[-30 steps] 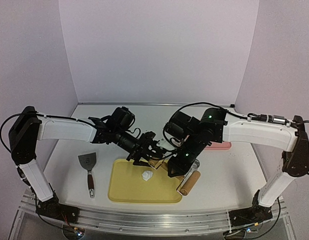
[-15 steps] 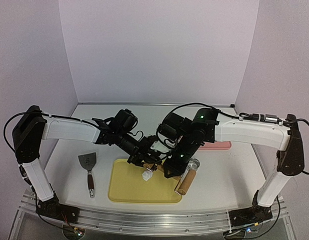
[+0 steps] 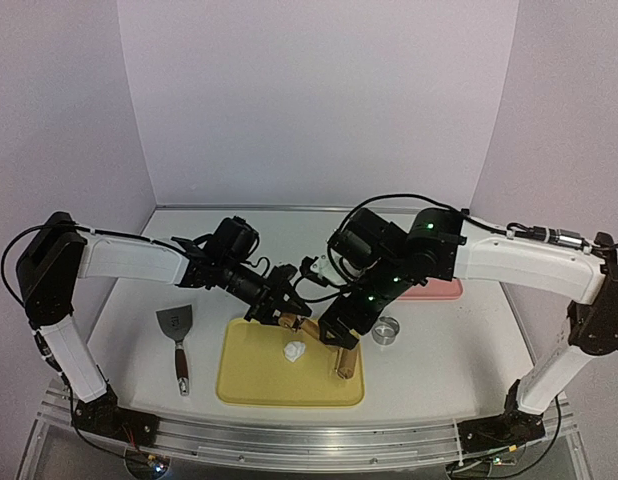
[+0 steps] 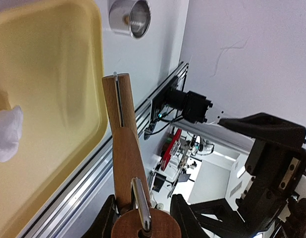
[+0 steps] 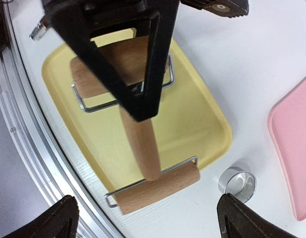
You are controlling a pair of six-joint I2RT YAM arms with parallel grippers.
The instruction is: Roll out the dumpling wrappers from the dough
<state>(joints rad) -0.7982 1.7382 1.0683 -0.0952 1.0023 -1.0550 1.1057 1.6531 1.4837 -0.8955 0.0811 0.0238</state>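
Rolling pin [image 5: 143,148] now over tray [image 5: 197,119]

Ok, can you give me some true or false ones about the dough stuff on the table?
The white dough lies on the yellow tray. True.
The right gripper squeezes the roller. False: it is open; the left gripper holds the roller.
The metal ring sits on the tray. False: it stands on the table beside it.
The spatula lies left of the tray. True.
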